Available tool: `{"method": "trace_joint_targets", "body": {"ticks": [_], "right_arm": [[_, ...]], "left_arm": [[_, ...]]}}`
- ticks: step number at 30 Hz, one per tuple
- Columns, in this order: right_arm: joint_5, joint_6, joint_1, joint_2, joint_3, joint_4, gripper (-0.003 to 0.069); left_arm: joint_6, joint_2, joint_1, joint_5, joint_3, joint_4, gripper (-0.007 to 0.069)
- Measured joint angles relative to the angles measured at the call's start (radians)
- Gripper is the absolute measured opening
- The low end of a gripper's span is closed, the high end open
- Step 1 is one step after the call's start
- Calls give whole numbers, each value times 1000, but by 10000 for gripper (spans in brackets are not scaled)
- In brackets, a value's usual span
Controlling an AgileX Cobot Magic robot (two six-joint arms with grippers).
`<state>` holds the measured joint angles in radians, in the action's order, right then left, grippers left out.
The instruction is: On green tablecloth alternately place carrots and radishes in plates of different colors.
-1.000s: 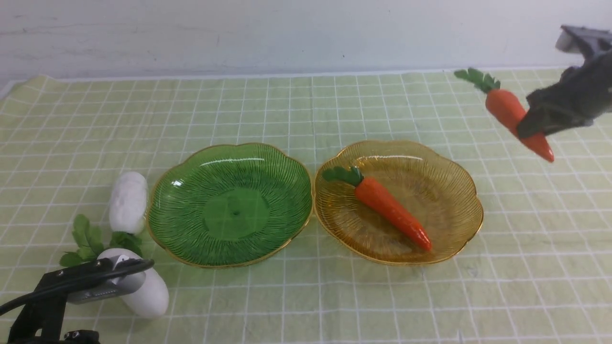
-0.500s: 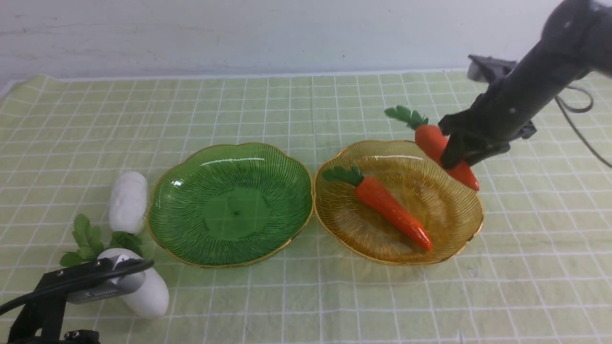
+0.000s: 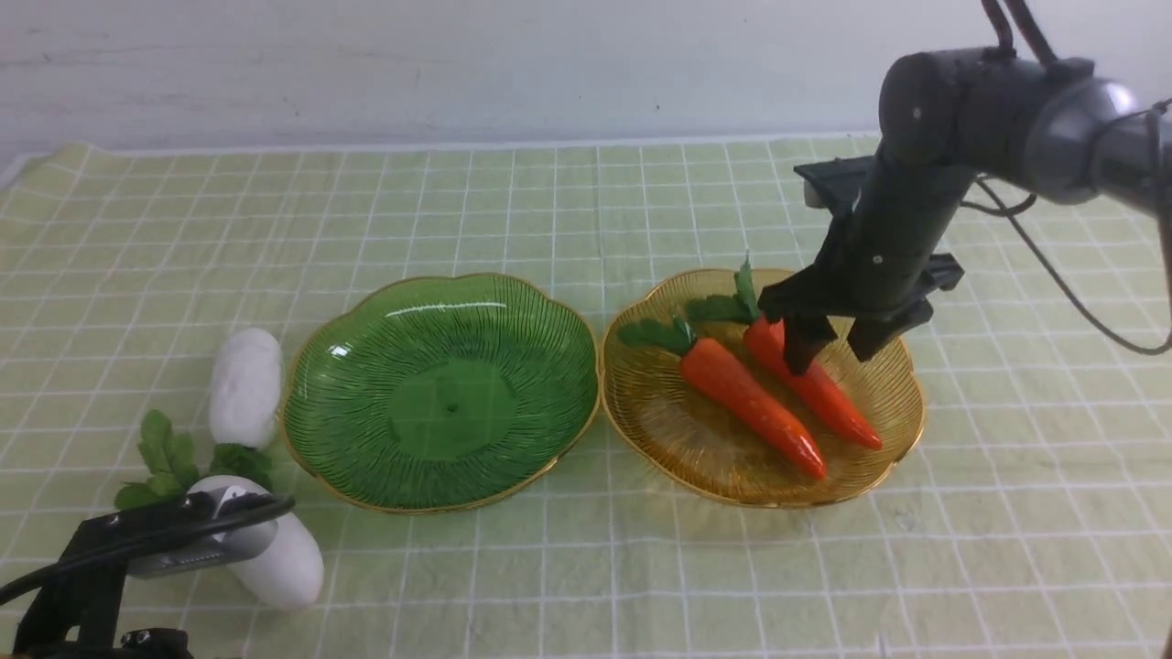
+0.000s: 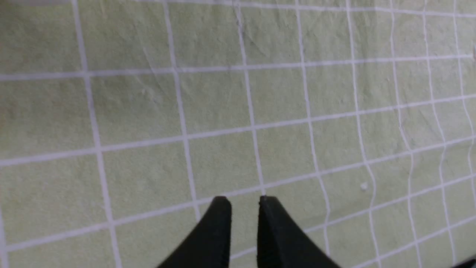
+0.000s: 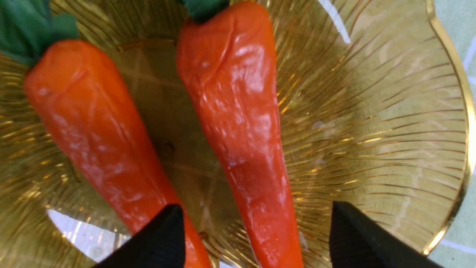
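Green tablecloth [image 3: 549, 586] beneath amber plate [image 3: 879, 384]. Right gripper [image 3: 835, 352] spread wide, gripping nothing, over second carrot [image 3: 838, 403] in plate; carrot's long axis runs between fingers. Left gripper [image 4: 243, 208] slightly parted, empty.

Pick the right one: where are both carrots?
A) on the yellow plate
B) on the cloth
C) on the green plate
A: both carrots lie side by side inside the yellow plate's rim, with the open right gripper over them.
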<state>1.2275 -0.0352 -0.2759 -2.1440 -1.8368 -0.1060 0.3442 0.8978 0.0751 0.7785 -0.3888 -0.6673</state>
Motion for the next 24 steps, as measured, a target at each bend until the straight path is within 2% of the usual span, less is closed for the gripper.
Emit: {"method": "trace_joint_targets", "body": {"ticks": [5, 9, 12, 17, 24], "right_arm": [[2, 17, 0, 100, 2, 0, 496], [3, 22, 0, 278, 72, 0, 481], [9, 23, 0, 477, 195, 0, 455], [20, 23, 0, 732, 387, 0, 433], [32, 24, 0, 1050, 640, 2, 416]], "left_arm": [[-40, 0, 0, -8, -58, 94, 225], [-164, 4, 0, -53, -147, 225, 311], [-286, 17, 0, -107, -212, 382, 363], [-409, 86, 0, -132, -278, 534, 395], [-491, 273, 0, -203, -285, 588, 395]]}}
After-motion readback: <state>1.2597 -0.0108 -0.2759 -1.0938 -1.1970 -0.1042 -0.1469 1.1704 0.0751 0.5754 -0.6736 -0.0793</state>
